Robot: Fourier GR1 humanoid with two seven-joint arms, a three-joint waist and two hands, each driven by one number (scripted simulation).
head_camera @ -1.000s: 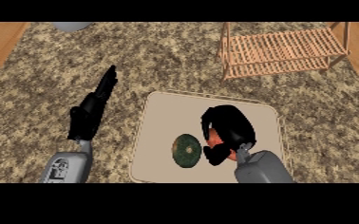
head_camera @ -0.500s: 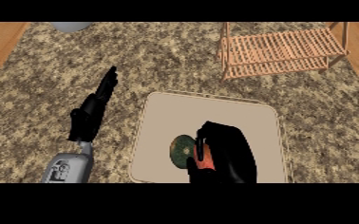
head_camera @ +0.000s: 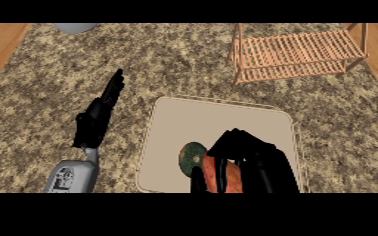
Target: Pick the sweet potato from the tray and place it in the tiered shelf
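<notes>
An orange sweet potato is held up over the beige tray near its front edge. My right hand covers it from above, fingers and thumb curled round it, so only part of the orange skin shows. The wooden tiered shelf stands at the back right, well away from the hand. My left hand rests open on the counter left of the tray, fingers straight and pointing away.
A green round thing lies on the tray just left of the sweet potato. A grey vessel's rim shows at the back left. A wooden edge borders the speckled counter at far left.
My right hand has drawn back toward the view's lower edge and closed round the sweet potato, whose orange skin now shows beneath it. The left hand has stayed put.
</notes>
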